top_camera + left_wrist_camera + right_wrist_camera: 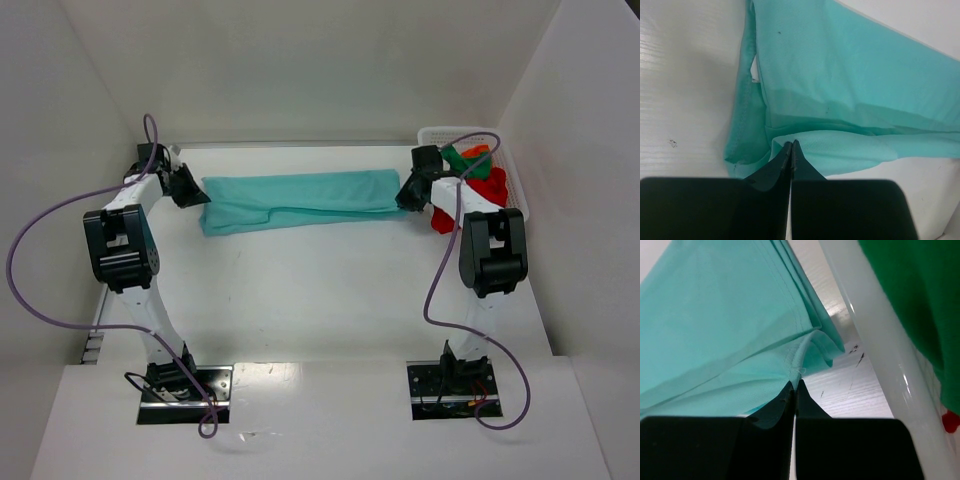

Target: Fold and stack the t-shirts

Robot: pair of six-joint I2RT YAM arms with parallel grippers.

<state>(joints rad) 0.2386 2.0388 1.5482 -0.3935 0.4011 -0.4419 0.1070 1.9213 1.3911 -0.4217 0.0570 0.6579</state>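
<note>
The teal t-shirt (300,199) lies folded into a long band across the far part of the table, stretched between my two grippers. My left gripper (200,197) is shut on its left end; in the left wrist view the jaws are closed, with the gripper (791,145) pinching a fold of the teal t-shirt (850,90). My right gripper (405,197) is shut on its right end; in the right wrist view the gripper (795,385) pinches the hem of the teal t-shirt (725,325). A green t-shirt (460,159), a red t-shirt (492,185) and an orange t-shirt (477,150) lie in the basket.
The white lattice basket (512,165) stands at the far right, just beside my right gripper; its rim (875,340) and the green cloth (910,285) fill the right of the right wrist view. White walls enclose the table on three sides.
</note>
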